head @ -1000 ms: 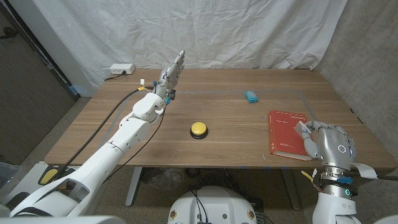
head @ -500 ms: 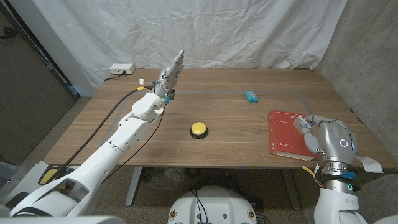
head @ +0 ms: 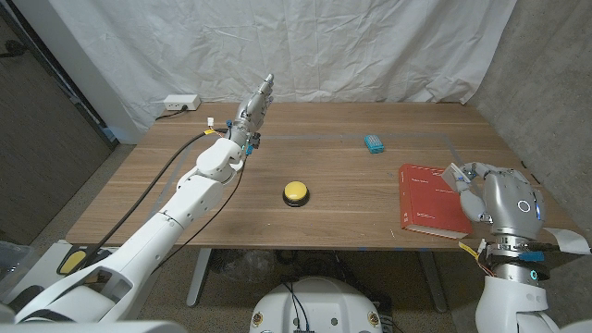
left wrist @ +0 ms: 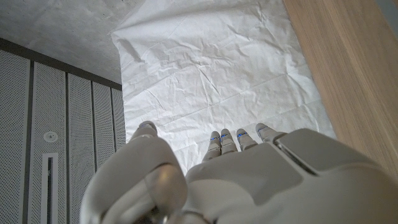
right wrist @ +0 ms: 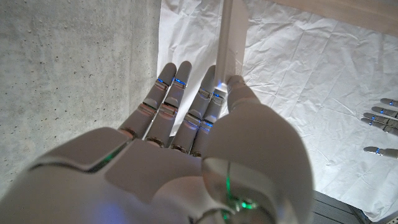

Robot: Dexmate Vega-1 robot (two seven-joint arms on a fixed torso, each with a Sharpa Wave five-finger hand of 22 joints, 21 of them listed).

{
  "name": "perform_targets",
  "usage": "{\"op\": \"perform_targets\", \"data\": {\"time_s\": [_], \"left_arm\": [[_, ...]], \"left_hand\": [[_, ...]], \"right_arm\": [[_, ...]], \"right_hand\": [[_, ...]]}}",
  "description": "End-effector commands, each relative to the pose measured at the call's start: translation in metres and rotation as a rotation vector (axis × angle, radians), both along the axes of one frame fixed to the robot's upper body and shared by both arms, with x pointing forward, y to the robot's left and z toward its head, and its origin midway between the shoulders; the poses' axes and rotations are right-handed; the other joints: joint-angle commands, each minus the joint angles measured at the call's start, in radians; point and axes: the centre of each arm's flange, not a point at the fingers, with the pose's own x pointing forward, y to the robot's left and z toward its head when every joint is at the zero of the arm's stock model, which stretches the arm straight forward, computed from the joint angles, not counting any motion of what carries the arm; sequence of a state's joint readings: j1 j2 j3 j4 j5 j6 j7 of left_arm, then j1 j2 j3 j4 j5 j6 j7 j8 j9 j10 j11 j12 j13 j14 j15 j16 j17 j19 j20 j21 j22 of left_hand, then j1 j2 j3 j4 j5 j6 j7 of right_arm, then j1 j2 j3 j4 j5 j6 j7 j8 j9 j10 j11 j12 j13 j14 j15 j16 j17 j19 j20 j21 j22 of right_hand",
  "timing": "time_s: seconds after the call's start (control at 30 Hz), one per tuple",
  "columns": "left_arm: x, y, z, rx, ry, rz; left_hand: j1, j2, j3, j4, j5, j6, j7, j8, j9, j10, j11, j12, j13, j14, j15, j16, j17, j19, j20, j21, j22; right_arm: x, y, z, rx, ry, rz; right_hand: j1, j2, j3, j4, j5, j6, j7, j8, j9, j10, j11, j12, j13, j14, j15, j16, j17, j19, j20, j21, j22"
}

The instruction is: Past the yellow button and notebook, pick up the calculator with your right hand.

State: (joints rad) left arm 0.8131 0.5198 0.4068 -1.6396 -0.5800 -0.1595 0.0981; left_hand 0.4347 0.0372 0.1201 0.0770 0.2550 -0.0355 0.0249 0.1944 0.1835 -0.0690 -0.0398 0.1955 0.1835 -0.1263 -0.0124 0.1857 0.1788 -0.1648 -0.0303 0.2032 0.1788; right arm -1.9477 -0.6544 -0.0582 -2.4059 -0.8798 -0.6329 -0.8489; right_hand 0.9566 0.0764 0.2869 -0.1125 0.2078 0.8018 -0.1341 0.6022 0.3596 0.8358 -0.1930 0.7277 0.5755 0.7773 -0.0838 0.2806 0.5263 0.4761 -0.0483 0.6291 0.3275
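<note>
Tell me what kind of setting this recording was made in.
Most likely a makeshift lab or test bay, not a home: a wooden table stands before a crumpled white sheet backdrop, a bare concrete wall is on the right, and a white power strip lies at the table's far corner.

One yellow button (head: 295, 192) — one red notebook (head: 428, 200) — one blue calculator (head: 374, 143).

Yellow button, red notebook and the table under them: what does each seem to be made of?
Yellow button: likely glossy plastic, a smooth dome on a dark base. Red notebook: matte cover, probably card or cloth; too small to tell. Table: wood or wood-look laminate, with visible grain and a low sheen.
</note>
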Motion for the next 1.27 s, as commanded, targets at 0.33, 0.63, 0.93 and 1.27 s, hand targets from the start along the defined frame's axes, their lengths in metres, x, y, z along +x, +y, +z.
{"op": "perform_targets", "data": {"time_s": [0.33,0.63,0.93,1.27], "left_arm": [[-0.003,-0.005,0.006,0.006,-0.007,0.011],[0.003,-0.001,0.000,0.001,0.006,0.010],[0.000,0.003,0.003,0.009,0.004,0.020],[0.001,0.007,0.001,-0.012,-0.002,0.014]], "left_hand": [[0.001,0.012,-0.003,0.001,-0.003,-0.002,-0.004,0.003,0.004,-0.005,-0.005,0.005,0.003,-0.007,-0.003,0.000,0.002,-0.016,-0.035,0.002,0.006],[0.001,0.013,-0.004,0.001,-0.003,-0.002,-0.004,0.003,0.004,-0.004,-0.004,0.005,0.003,-0.007,-0.003,0.000,0.002,-0.016,-0.035,0.002,0.006],[0.003,0.015,-0.005,0.000,-0.004,0.006,-0.006,0.006,0.004,0.002,-0.007,0.008,0.003,-0.003,-0.005,0.002,0.002,-0.014,-0.037,0.003,0.006],[0.005,0.018,-0.005,0.000,-0.004,0.006,-0.007,0.006,0.004,0.005,-0.005,0.008,0.003,-0.003,-0.006,0.001,0.002,-0.013,-0.037,0.003,0.006]], "right_arm": [[-0.013,-0.014,0.028,-0.013,-0.040,-0.004],[-0.018,-0.013,0.037,-0.007,-0.066,-0.012],[-0.018,-0.009,0.038,-0.001,-0.061,-0.008],[-0.016,-0.005,0.044,0.000,-0.071,-0.006]], "right_hand": [[0.072,0.081,0.001,0.005,0.004,0.036,-0.034,0.039,0.122,0.000,-0.005,0.001,0.003,0.014,-0.152,-0.004,0.005,-0.002,-0.152,0.015,0.003],[0.072,0.081,0.000,0.005,0.004,0.038,-0.036,0.037,0.122,0.001,-0.004,0.000,0.001,0.015,-0.152,-0.006,0.007,-0.003,-0.152,0.021,0.004],[0.070,0.082,-0.001,0.008,0.003,0.037,-0.034,0.034,0.123,0.001,-0.004,-0.001,-0.001,0.016,-0.151,-0.008,0.008,-0.006,-0.152,0.027,0.005],[0.068,0.082,-0.002,0.010,0.002,0.039,-0.035,0.033,0.124,0.002,-0.003,-0.002,-0.002,0.018,-0.151,-0.010,0.010,-0.007,-0.152,0.034,0.006]]}}
